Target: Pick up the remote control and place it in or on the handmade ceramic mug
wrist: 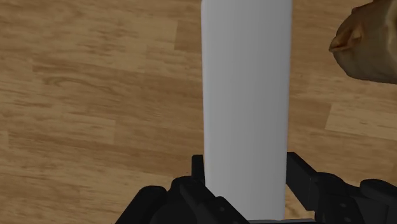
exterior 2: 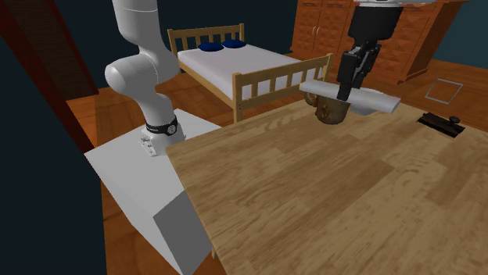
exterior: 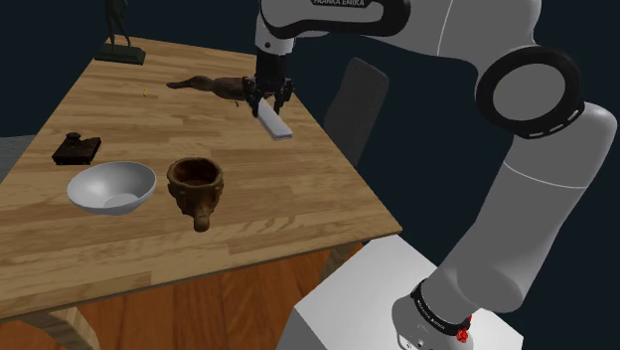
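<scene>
Your fingers (wrist: 304, 178) clasp the long grey remote (wrist: 247, 95); if laid flat across the brown mug (exterior: 196, 184), it could slide off

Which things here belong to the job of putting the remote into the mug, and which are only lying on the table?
For the job: gripper, the grey remote control it clasps, brown mug.

Only lying about: white bowl, small dark object, dark figurine, long brown object.
</scene>
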Controlling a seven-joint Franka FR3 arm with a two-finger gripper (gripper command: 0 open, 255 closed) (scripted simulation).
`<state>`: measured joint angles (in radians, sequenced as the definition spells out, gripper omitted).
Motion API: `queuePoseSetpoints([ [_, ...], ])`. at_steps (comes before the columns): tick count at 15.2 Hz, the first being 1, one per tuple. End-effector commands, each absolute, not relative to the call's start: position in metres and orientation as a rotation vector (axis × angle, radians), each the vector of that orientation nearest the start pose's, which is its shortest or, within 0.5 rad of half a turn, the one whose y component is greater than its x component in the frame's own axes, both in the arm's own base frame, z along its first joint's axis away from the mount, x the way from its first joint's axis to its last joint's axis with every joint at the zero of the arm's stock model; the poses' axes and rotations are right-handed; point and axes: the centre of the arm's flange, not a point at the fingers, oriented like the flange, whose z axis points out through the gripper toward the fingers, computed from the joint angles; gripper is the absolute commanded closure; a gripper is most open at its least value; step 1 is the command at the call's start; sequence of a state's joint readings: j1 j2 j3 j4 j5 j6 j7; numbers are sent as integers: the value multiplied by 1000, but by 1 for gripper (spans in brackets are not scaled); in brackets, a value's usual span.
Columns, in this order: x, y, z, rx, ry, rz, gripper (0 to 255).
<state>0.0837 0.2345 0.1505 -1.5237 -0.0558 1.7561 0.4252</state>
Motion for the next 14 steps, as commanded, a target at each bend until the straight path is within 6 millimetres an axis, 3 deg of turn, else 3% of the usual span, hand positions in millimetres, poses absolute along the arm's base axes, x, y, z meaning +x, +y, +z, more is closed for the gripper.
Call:
queuePoseSetpoints([
  [1,610,157,526,-3147,294,-11,255],
  [14,549,318,528,-3147,294,-11,255],
])
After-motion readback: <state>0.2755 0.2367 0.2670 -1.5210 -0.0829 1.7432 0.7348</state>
